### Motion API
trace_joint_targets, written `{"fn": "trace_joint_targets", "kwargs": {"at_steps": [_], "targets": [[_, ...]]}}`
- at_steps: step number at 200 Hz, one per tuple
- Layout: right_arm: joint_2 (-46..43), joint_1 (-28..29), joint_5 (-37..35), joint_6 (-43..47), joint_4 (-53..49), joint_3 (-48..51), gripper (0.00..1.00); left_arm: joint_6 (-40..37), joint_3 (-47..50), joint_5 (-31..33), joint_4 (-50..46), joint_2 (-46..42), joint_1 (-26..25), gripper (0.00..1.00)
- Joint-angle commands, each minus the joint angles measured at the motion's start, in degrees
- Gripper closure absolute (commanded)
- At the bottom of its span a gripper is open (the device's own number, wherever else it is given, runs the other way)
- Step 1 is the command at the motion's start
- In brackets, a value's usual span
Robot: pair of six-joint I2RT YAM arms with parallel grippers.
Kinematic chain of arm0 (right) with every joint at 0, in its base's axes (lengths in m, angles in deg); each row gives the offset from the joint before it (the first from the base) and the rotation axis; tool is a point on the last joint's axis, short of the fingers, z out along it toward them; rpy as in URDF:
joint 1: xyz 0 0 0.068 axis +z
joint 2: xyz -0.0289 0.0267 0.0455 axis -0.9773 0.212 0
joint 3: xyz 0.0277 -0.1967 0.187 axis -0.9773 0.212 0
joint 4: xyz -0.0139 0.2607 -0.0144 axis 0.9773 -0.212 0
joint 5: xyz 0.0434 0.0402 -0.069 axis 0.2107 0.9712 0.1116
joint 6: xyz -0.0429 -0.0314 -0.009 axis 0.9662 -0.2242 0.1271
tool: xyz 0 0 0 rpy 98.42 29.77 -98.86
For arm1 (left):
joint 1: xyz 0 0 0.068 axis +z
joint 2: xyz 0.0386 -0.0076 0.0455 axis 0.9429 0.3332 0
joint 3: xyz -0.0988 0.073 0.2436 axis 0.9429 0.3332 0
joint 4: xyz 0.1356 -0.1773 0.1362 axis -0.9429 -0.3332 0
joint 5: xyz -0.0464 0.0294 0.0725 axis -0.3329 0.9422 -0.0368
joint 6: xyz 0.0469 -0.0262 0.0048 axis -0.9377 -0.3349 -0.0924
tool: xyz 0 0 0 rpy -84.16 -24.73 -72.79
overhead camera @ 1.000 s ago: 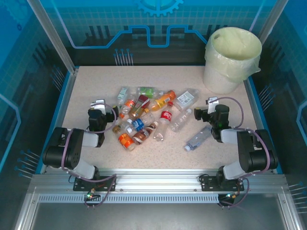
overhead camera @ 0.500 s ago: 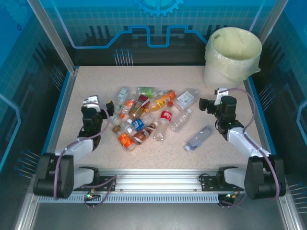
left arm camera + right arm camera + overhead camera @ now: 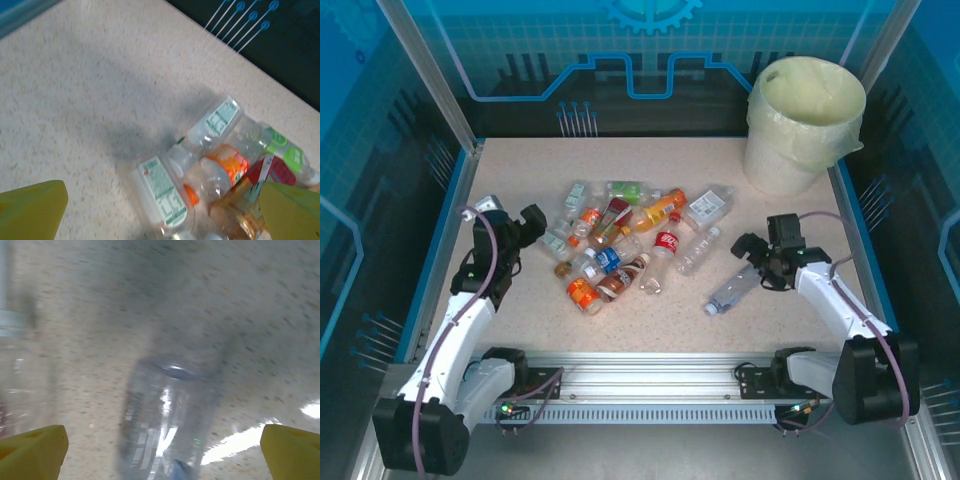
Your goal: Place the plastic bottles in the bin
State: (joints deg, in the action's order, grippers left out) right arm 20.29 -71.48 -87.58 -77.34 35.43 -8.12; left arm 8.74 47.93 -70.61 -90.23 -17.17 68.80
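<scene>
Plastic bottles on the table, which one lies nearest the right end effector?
The clear, bluish-labelled plastic bottle lying alone, apart from the pile, beside the right end effector.

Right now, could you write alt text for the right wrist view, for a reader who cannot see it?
A clear plastic bottle lies on a speckled beige table, blurred and close, between the open jaws of the right gripper, whose yellow fingertips show in the bottom corners.

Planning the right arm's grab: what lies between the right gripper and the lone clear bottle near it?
Nothing: in the right wrist view the clear bottle sits straight ahead between the right gripper's open fingers, bare table around it.
</scene>
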Motion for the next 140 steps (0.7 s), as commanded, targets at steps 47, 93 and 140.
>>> {"fn": "trace_joint_targets", "kwargs": {"at_steps": [47, 93, 140], "targets": [[3.99, 0.52, 3.74, -6.15, 9.16, 5.99, 0.05, 8.24, 0.51, -6.16, -3.1, -1.84, -0.28, 0.01], [6.05, 0.51, 4.22, -7.73, 12.19, 6.16, 0.19, 9.34, 1.32, -9.48, -0.44, -0.45, -0.28, 0.01], [0.7, 1.23, 1.46, -3.79, 14.67, 4.9, 0.4, 9.43, 0.15, -11.43, 1.03, 0.29, -0.28, 0.01]]}}
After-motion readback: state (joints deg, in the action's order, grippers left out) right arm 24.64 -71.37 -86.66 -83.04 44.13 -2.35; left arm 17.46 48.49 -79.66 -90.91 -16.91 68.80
